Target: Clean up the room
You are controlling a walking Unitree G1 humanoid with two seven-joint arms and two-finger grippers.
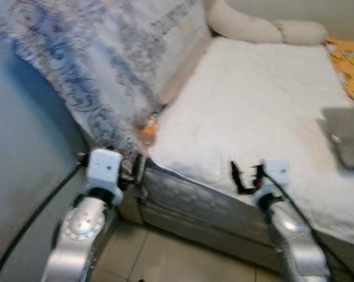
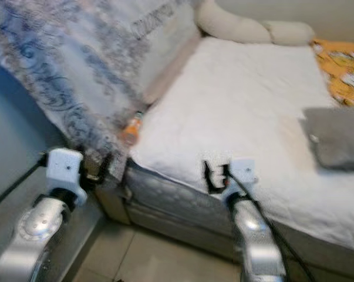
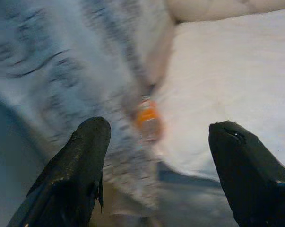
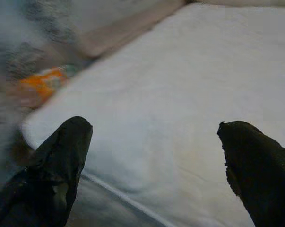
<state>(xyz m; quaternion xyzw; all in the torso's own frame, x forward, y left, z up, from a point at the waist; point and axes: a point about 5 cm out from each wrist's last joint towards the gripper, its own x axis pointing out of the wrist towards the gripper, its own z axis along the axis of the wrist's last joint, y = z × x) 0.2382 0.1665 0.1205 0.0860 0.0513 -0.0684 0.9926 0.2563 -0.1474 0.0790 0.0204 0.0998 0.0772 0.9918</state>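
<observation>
A small bottle with an orange label lies in the crease between a blue-grey patterned blanket and the white-covered mattress. In the left wrist view the bottle is blurred, ahead of the open left gripper. My left gripper sits at the mattress's near left corner, just below the bottle. My right gripper stands open over the mattress's front edge, with nothing between its fingers. The bottle lies off to its left.
A grey folded cloth or cushion lies at the right of the mattress. Behind it is an orange-yellow patterned cloth. Beige pillows line the back. A blue-grey wall stands close on the left, with tiled floor below.
</observation>
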